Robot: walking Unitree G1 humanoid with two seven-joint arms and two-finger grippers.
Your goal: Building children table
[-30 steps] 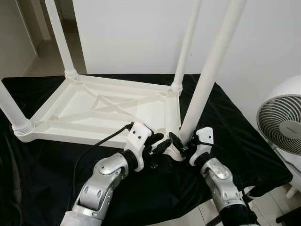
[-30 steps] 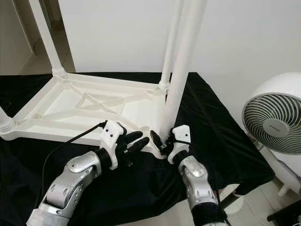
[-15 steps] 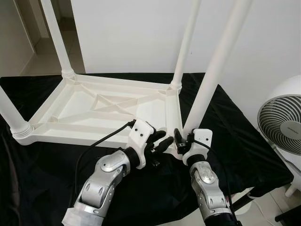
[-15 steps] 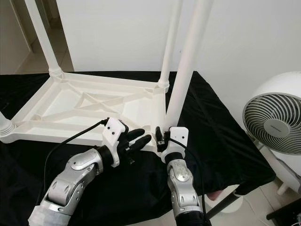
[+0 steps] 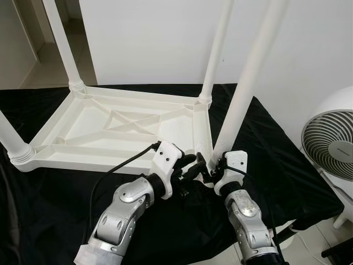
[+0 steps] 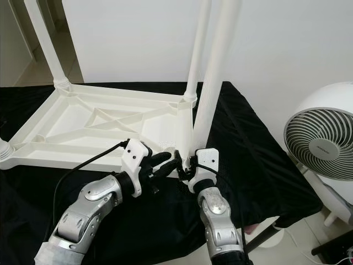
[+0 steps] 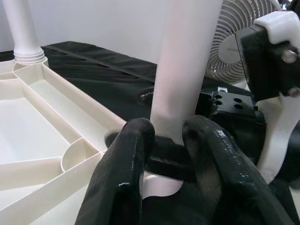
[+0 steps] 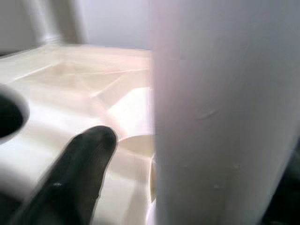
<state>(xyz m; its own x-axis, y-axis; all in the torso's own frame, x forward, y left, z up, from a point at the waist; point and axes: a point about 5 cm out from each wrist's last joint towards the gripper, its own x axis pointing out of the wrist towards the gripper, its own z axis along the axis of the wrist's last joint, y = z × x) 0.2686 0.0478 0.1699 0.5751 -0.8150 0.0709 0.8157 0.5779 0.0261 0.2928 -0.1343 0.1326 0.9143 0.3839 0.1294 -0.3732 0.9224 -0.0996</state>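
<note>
We see a black cloth (image 5: 287, 165) covering the support surface. An upturned white table (image 5: 110, 132) lies directly on it, legs up, spanning 9 to 12 o'clock. Tiled floor (image 5: 331, 243) shows at 4 o'clock.

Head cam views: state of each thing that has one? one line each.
Children's table top: upside down on the black cloth, ribbed underside up.
Far-left, far-right and near-left legs: upright, seated in corner sockets.
Near-right leg: leaning, base at its corner socket, seating not visible.
Left pincer: at that leg's base.
Right pincer: against the same base; grip cannot be told.
Fan: blades hidden by grille; running or not unclear.
</note>
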